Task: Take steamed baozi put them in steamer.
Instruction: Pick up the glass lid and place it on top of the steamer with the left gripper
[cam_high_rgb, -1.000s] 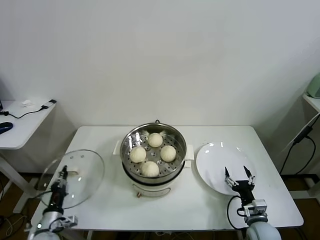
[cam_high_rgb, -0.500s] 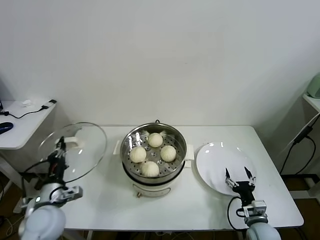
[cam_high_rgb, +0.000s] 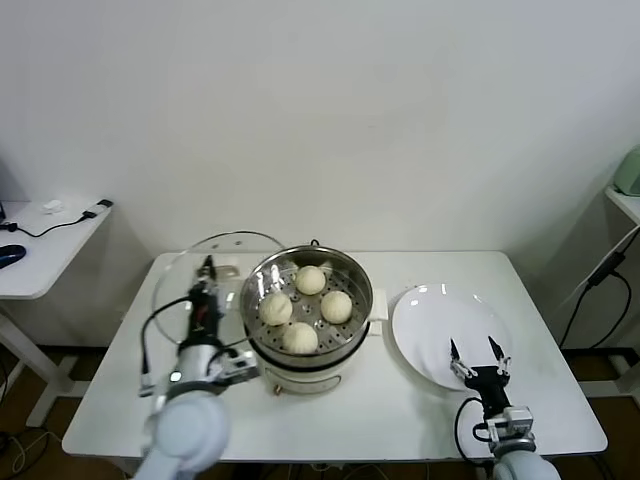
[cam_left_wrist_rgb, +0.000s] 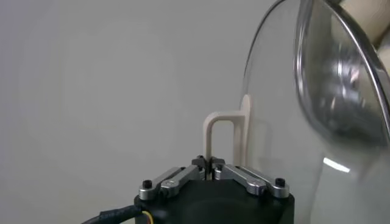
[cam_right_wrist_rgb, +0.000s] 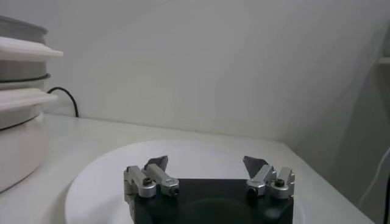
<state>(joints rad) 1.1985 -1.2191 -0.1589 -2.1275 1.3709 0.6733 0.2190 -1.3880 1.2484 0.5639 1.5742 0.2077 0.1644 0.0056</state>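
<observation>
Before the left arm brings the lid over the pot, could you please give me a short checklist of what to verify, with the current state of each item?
1. All four steamed baozi sit inside the steamer: ok.
2. Left gripper shut on the glass lid by its cream handle: ok.
3. Lid centred over the steamer: not ok; it hangs tilted beside it on the robot's left.
4. Right gripper clear of the steamer, open over the near edge of the white plate: ok.
5. Plate free of buns: ok.
6. Whether the tallest bun clears the lid: cannot tell.
</observation>
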